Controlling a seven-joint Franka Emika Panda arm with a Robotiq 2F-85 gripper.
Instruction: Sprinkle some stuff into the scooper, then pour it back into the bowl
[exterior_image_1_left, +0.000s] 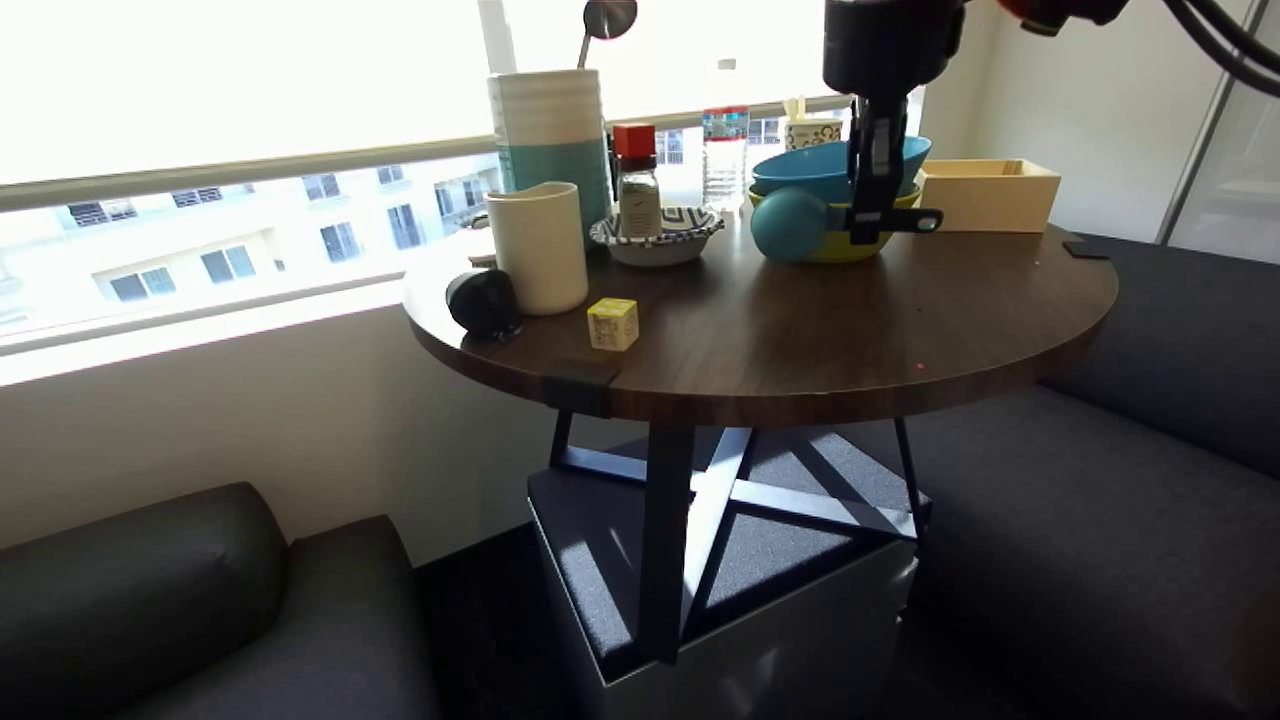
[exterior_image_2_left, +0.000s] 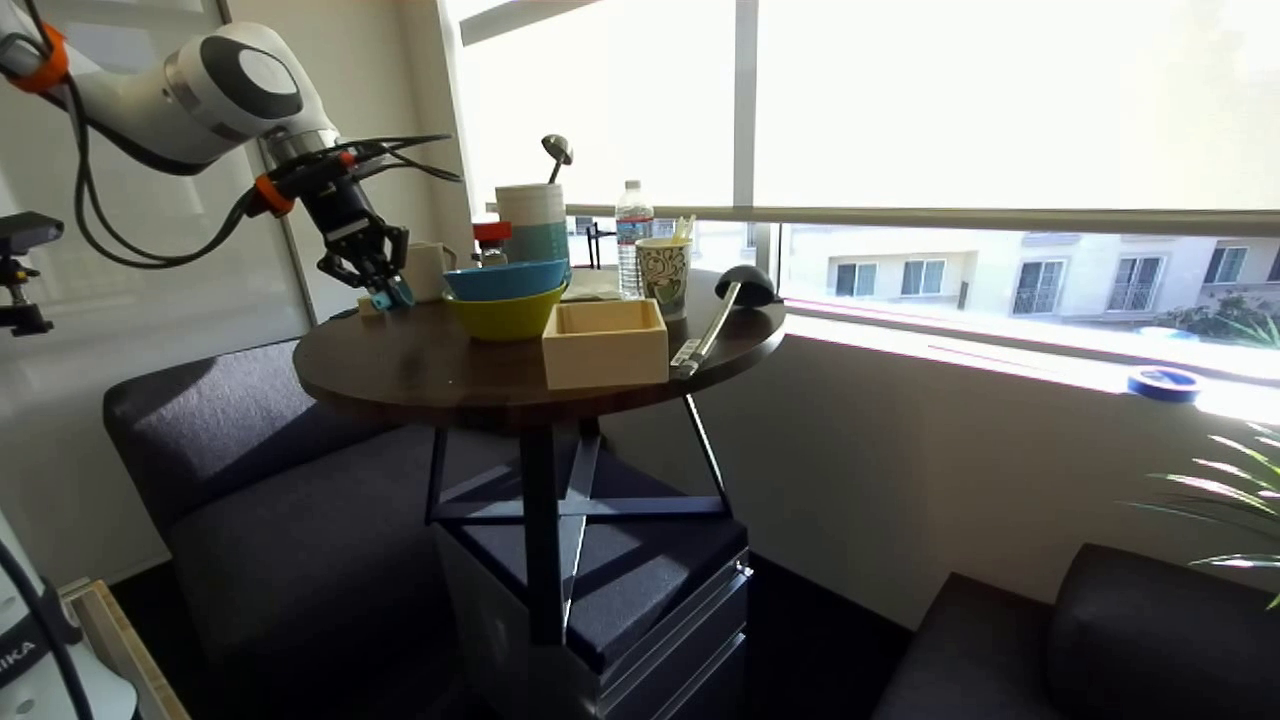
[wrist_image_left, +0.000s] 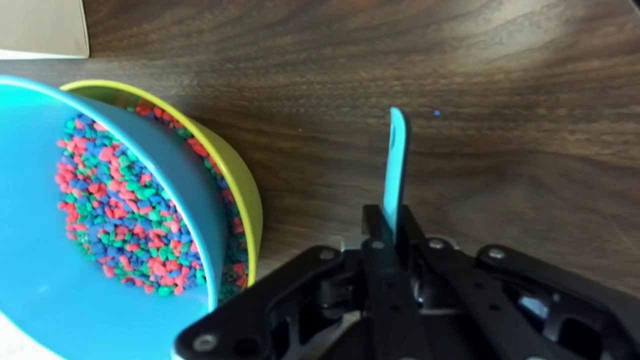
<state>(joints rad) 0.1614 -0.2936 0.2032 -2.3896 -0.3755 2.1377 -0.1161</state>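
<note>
have scoop pinched in claw above table, in from its edge, near blue bowl. judged past grasping; cannot see inside scoop, so cannot confirm filling. likely left: sprinkling in pebbles, then pouring back.

At the near side, the black gripper grips the scooper by its slim teal handle, which points toward the far side; its head is hidden. On the left stands the wide blue bowl, with red, blue and green bits lying in it. Beneath it, a yellow-green bowl shows its right rim, with more bits in the gap between the two. The dark wooden tabletop carries a tiny blue speck just right of the handle's far tip. At the far left is the corner of a pale, straight-edged object.
</note>
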